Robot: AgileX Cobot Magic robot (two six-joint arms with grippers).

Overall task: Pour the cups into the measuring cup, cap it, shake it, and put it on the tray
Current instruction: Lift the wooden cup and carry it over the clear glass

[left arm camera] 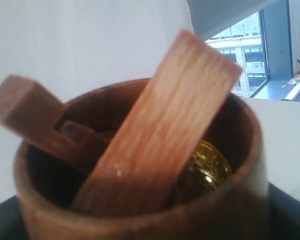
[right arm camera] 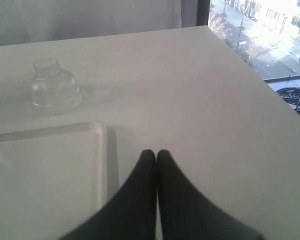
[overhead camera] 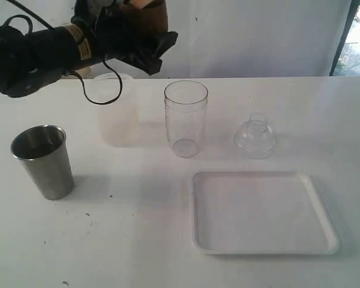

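Observation:
My left gripper (overhead camera: 143, 36) hangs high over the table's back left, shut on the brown wooden cup (overhead camera: 151, 17). In the left wrist view the wooden cup (left arm camera: 140, 210) fills the picture and holds wooden blocks (left arm camera: 165, 130) and a gold ball (left arm camera: 207, 167). The clear measuring cup (overhead camera: 185, 118) stands upright and empty at mid-table, to the right of and below the held cup. A frosted plastic cup (overhead camera: 117, 111) stands left of it, and the steel tumbler (overhead camera: 43, 161) at the front left. The white tray (overhead camera: 261, 213) lies at the front right. My right gripper (right arm camera: 156, 153) is shut and empty beside the tray (right arm camera: 45, 170).
A small clear dome lid (overhead camera: 255, 137) sits on the table behind the tray, also seen in the right wrist view as the dome lid (right arm camera: 55, 88). The left arm's black cable (overhead camera: 102, 90) dangles in front of the frosted cup. The table's edge (right arm camera: 250, 65) runs close by the right gripper.

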